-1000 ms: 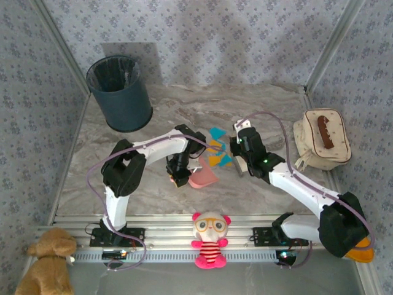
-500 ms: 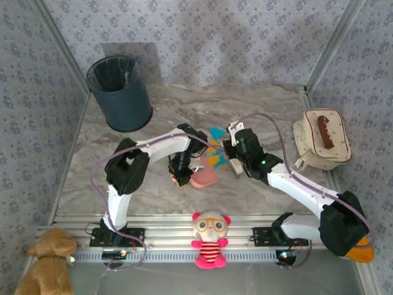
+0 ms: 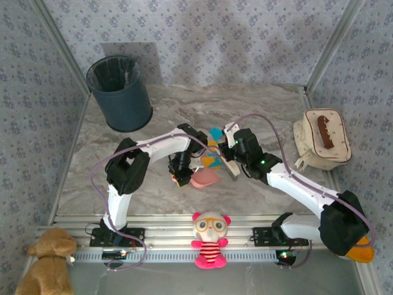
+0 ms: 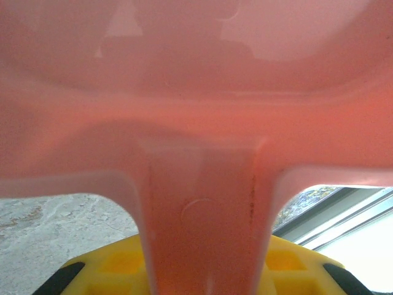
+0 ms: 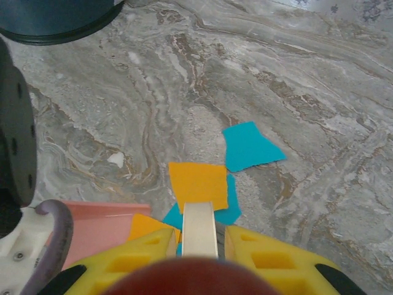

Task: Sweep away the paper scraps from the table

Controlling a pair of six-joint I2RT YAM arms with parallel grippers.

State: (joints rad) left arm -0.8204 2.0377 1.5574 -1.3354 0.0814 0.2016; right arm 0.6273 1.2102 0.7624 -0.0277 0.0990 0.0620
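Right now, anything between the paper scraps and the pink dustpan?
Nothing visible. No gap shows between the paper scraps and the pink dustpan; the nearest orange scrap sits at its lip. Left gripper holds the dustpan, right gripper a beige tool.

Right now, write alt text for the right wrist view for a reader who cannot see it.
Yellow jaws, shut on a narrow cream tool, point at orange and blue paper scraps lying on the marble table. A pink dustpan edge sits lower left beside the scraps; a dark bin stands at top left.
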